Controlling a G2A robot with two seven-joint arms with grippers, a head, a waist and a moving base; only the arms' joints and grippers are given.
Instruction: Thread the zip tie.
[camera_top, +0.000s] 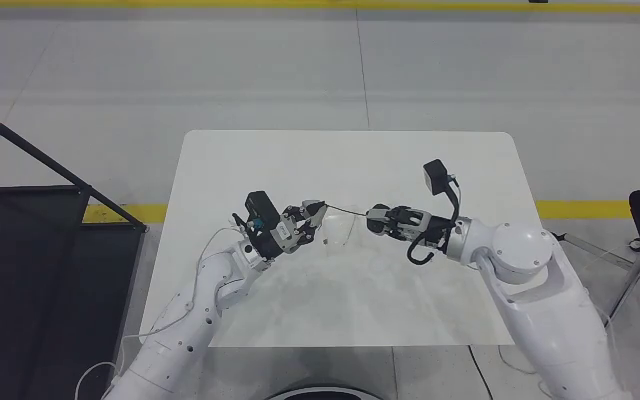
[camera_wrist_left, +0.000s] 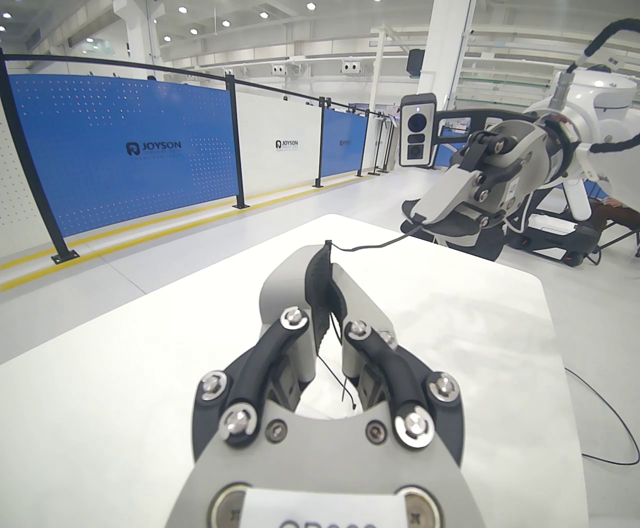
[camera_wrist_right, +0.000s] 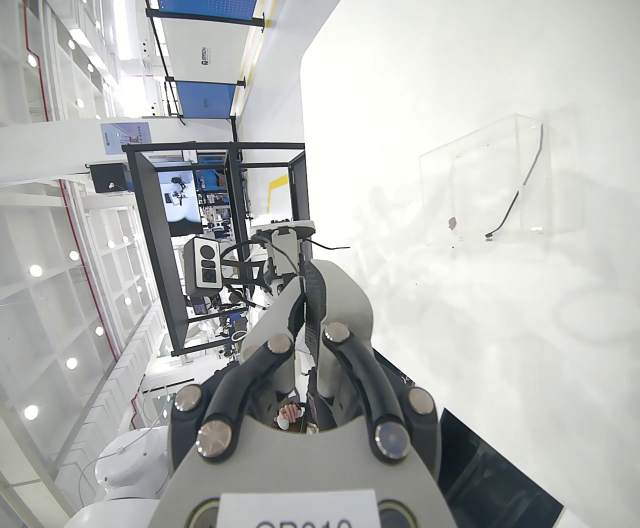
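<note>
The zip tie (camera_top: 345, 209) hangs in the air above the middle of the worktop (camera_top: 450, 290), stretched as a thin black line between the two arms. The left gripper (camera_wrist_left: 327, 255) has its fingers clenched on one end, with a loose tail trailing back between them. The right gripper (camera_top: 376, 216) is likewise clenched. It seems to pinch the other end at its fingertips, though the strand is too fine there to be sure how much it holds.

The main risk, as I judge it, is slip. The tie is narrow and springy, and each grip is only at the tips, so a small twist or pull could free one end or turn the tip off line with the head. The fingertips are also close together, so a misjudged approach could knock them into each other or buckle the strand.

By count there are two zip ties: the one held, and a second zip tie (camera_wrist_right: 525, 185) leaning inside the one clear box (camera_wrist_right: 480, 150). The box stands near the worktop's middle, just on the robot's side of the held tie. There are two grippers.
</note>
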